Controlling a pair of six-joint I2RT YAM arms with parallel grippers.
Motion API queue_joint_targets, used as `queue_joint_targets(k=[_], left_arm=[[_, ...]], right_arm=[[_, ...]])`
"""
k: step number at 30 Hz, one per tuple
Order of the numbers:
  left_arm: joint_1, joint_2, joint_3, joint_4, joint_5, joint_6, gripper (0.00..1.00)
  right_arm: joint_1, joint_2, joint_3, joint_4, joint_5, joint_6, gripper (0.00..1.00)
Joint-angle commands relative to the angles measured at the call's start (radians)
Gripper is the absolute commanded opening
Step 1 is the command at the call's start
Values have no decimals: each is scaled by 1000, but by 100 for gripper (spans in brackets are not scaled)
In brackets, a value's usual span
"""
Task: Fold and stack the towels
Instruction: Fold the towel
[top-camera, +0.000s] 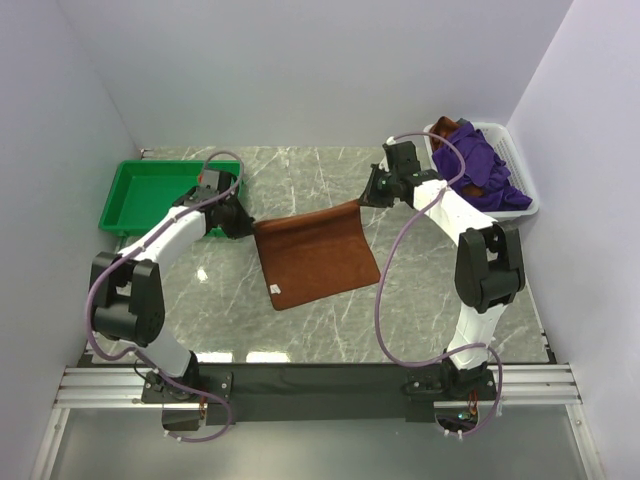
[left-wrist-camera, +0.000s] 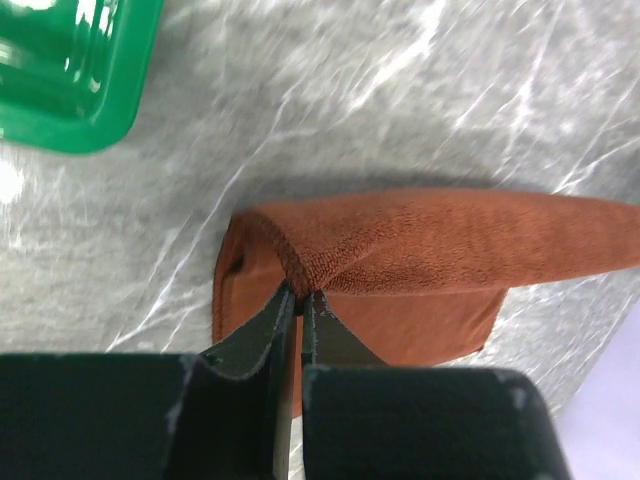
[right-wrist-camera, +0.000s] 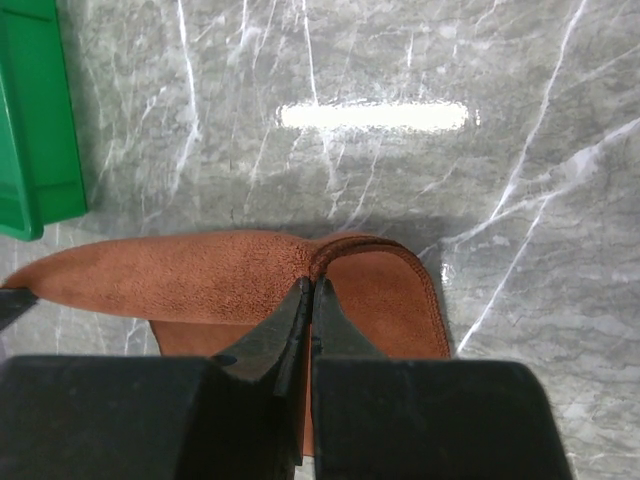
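Observation:
A rust-brown towel (top-camera: 316, 255) hangs between both arms over the middle of the marble table, its near edge resting on the surface. My left gripper (top-camera: 245, 224) is shut on the towel's far left corner (left-wrist-camera: 290, 262), pinched at the hem. My right gripper (top-camera: 366, 198) is shut on the far right corner (right-wrist-camera: 322, 255), which stands raised. The cloth's top edge (left-wrist-camera: 460, 240) stretches taut between the two grips. More towels, deep purple (top-camera: 478, 165) with a rust-brown one beneath, lie heaped in the white basket at the back right.
A green tray (top-camera: 135, 190) stands at the back left, just behind my left arm. The white basket (top-camera: 520, 170) sits against the right wall. White walls close the table on three sides.

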Motion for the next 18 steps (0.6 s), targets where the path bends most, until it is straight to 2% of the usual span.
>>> queue_joint_targets(k=[1, 18], left_arm=[[6, -66, -49, 19, 32, -14, 1], [-8, -221, -289, 92, 105, -78, 1]], right_arm=[[-12, -27, -24, 36, -5, -13, 0], [-21, -149, -214, 47, 29, -56, 0]])
